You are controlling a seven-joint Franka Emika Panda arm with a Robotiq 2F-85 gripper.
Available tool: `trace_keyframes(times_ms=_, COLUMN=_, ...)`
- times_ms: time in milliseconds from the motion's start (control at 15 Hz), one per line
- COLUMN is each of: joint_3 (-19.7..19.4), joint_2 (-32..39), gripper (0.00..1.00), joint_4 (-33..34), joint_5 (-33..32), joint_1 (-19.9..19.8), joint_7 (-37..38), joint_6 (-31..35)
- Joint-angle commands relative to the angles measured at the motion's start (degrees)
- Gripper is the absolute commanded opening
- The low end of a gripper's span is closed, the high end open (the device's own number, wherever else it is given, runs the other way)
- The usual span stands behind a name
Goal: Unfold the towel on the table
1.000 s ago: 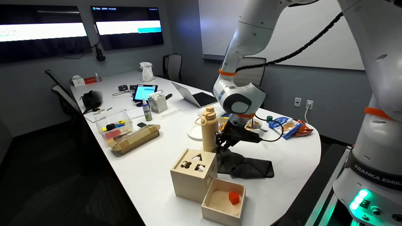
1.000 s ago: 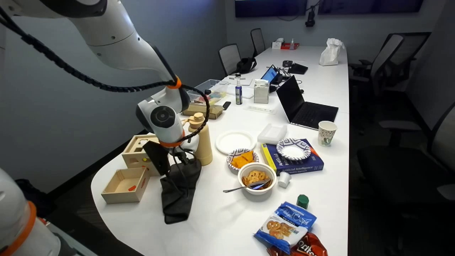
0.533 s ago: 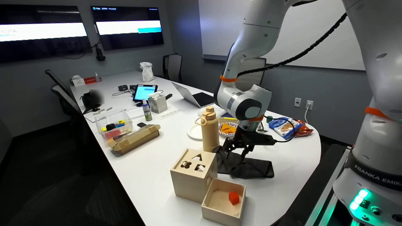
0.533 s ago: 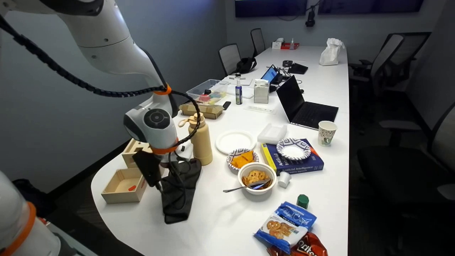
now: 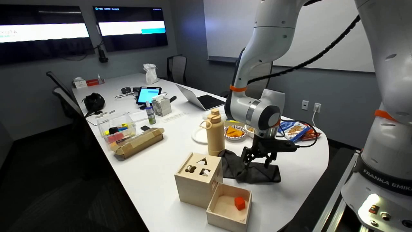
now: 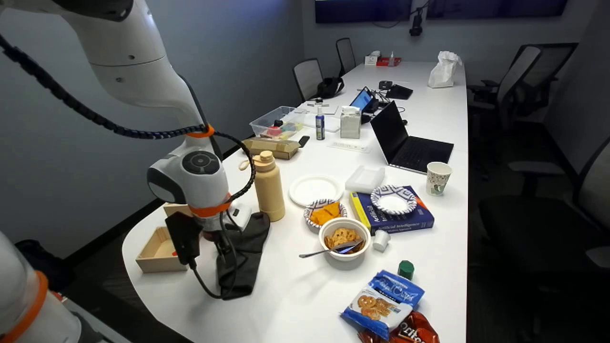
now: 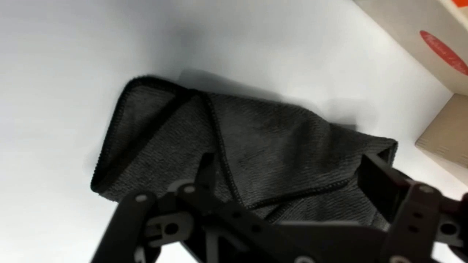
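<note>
Jaws stand wide, empty, over dark grey towel (image 7: 263,146), probably light, soft and limp, best pinched at stitched hem (image 7: 219,140).

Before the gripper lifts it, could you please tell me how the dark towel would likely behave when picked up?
The dark towel will probably hang limp, since it lies in soft folds. It may open only partly when lifted, as its layers overlap. Its textured fabric probably won't be slippery.

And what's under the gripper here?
The dark towel, folded over itself on the white table. The open gripper hides part of the towel in the wrist view; lower layers, and anything beneath, are covered.
</note>
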Motion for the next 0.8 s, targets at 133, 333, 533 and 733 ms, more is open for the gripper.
trace_keyframes(times_ms=133, joint_3=-0.6, joint_2=-0.7, gripper=1.00, joint_4=0.4, joint_5=-7.0, joint_1=-0.8, joint_7=11.5, joint_6=1.1)
trace_keyframes(times_ms=333, joint_3=-2.2, joint_2=1.4, gripper=1.00, joint_4=1.5, joint_5=-12.0, joint_1=-0.2, joint_7=18.3, joint_6=1.1)
trace_keyframes(times_ms=533, joint_3=-3.9, joint_2=2.5, gripper=1.00, joint_4=2.0, joint_5=-18.1, joint_1=0.9, joint_7=24.9, joint_6=-0.2)
trace_keyframes(times_ms=733, joint_3=-6.2, joint_2=3.4, gripper=1.00, joint_4=2.2, joint_5=-24.3, joint_1=2.8, joint_7=31.1, joint_6=-1.7)
